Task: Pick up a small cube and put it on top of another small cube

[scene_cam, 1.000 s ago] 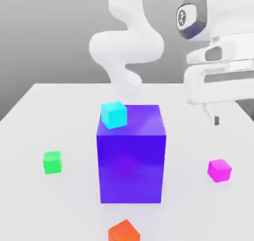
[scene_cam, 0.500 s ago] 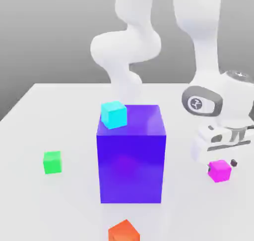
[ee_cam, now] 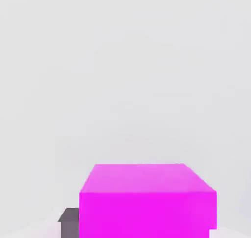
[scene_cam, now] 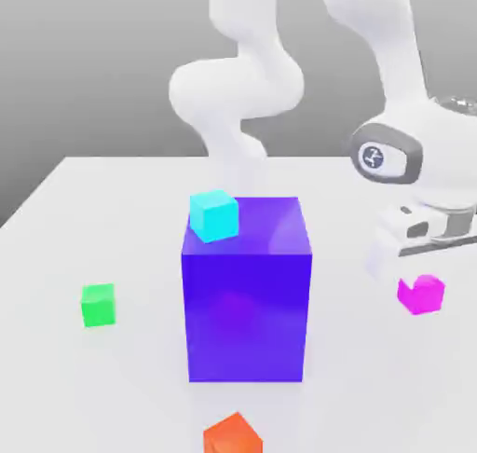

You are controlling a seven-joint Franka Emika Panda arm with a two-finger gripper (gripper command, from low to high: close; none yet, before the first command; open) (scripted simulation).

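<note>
magenta cube: matt, smooth
purple block: glossy, translucent look
arm: smooth white plastic
table: matt white

White surface carries large blue block at centre; green cube at exterior view's left, orange cube near front edge, magenta cube at right.

White counter beneath a plain grey backdrop. A large blue-violet block stands upright near the counter's middle, its glossy top face catching a pale reflection. The counter surface around it is smooth and uniformly lit, with faint soft shadows at the block's base.
</note>
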